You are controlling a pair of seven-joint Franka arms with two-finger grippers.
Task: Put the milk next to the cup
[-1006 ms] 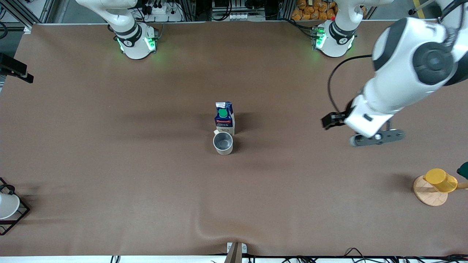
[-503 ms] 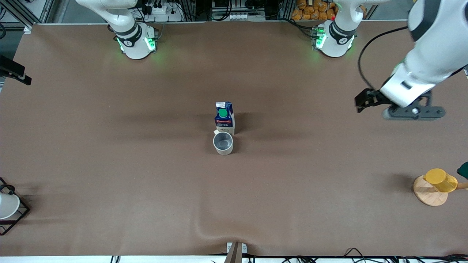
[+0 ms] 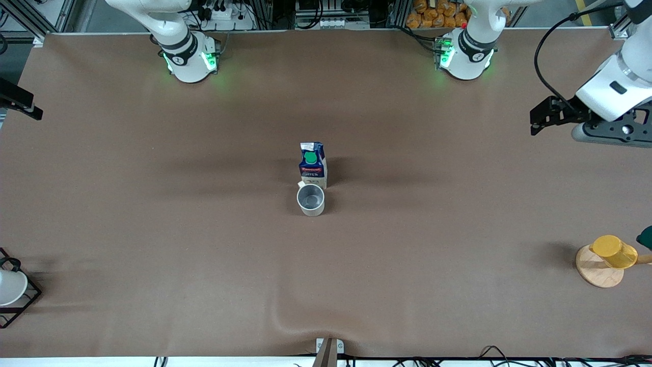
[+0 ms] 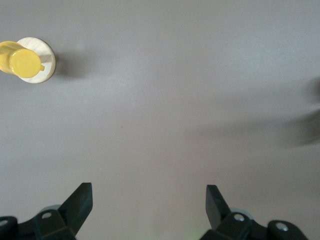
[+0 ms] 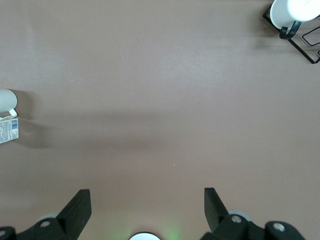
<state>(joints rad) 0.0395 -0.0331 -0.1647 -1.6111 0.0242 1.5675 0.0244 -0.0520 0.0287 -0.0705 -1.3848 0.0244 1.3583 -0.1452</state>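
The milk, a dark-blue and white carton with a green cap, stands upright mid-table. The grey-beige cup stands right against it, nearer the front camera. Both show at the edge of the right wrist view, the milk and the cup. My left gripper is up in the air over the left arm's end of the table, open and empty. My right gripper is open and empty, high over bare table; it is at the left edge of the front view.
A yellow cup sits on a round wooden stand at the left arm's end, also in the left wrist view. A white cup in a black wire rack sits at the right arm's end.
My left arm has swung away from the middle of the table toward its own end and base. The milk and cup have not moved.
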